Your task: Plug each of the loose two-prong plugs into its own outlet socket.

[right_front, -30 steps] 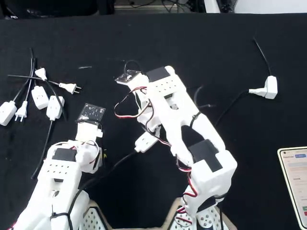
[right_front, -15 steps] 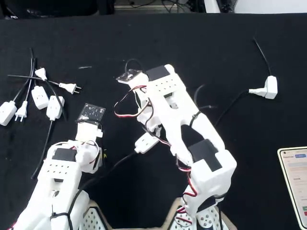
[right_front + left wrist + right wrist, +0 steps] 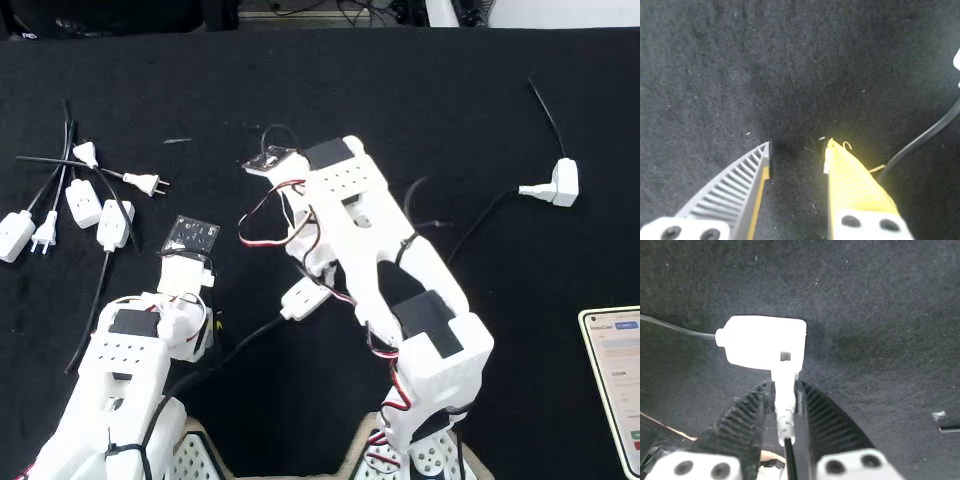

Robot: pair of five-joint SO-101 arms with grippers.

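Note:
In the right wrist view, a white outlet socket (image 3: 762, 342) lies on the black cloth with a white two-prong plug (image 3: 784, 390) set into it. My right gripper (image 3: 785, 387) is shut on the plug's neck, and its black cable runs back between the fingers. From above, this socket (image 3: 300, 297) sits under the right arm near the table's middle. My left gripper (image 3: 797, 150) hangs open over bare cloth, holding nothing, with a black cable (image 3: 920, 145) beside it. Several loose plugs and sockets (image 3: 85, 205) lie at the far left, one plug (image 3: 150, 183) apart from them.
A white socket with a plug joined to it (image 3: 555, 185) lies at the right with its black cable trailing. A phone (image 3: 612, 380) rests at the right edge. Black cables (image 3: 100, 290) cross the cloth beside the left arm.

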